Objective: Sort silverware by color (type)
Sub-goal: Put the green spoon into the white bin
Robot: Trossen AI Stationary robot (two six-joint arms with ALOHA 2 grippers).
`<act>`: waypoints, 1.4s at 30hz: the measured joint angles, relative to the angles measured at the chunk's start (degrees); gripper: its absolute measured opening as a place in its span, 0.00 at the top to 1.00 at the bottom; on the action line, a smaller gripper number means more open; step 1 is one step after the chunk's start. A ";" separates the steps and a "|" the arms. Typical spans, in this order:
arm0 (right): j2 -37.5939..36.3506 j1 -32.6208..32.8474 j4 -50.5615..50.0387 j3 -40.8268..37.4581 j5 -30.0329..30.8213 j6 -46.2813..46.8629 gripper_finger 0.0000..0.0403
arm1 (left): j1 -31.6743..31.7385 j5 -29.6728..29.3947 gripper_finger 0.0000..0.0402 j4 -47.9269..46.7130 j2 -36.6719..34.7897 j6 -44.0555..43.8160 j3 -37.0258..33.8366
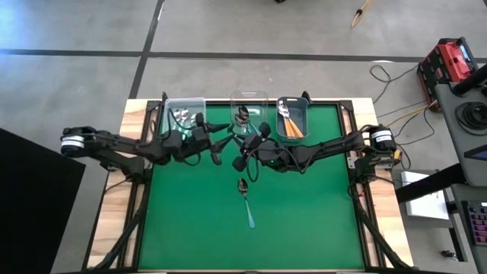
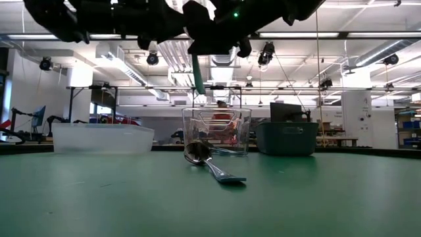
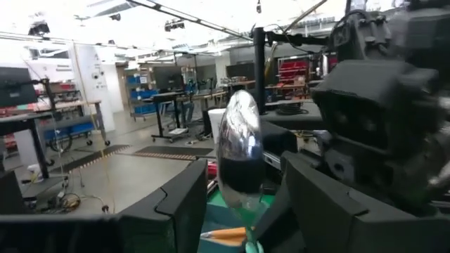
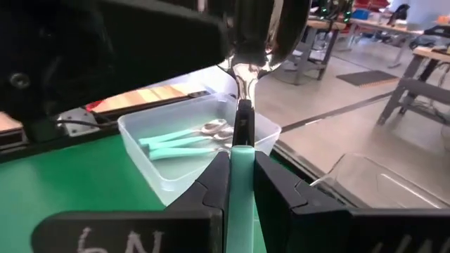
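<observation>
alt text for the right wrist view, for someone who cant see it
The right gripper is shut on the mint-teal handle of a spoon, held upright, bowl up. Beyond it, on the green table, a clear bin holds mint-handled spoons. The other arm looms dark, close above.

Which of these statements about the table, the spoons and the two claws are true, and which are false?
1. One spoon lies on the green mat. True.
2. The right claw is empty. False: it is shut on a mint-handled spoon.
3. The left bin holds mint-handled spoons. True.
4. The right bin holds blue-handled spoons. False: their handles are orange.
5. The left claw is open. True.
</observation>
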 joint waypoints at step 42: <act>-0.79 0.04 -1.47 0.00 1.49 0.90 0.55 | 0.81 -7.22 1.00 -7.06 -2.27 1.93 3.32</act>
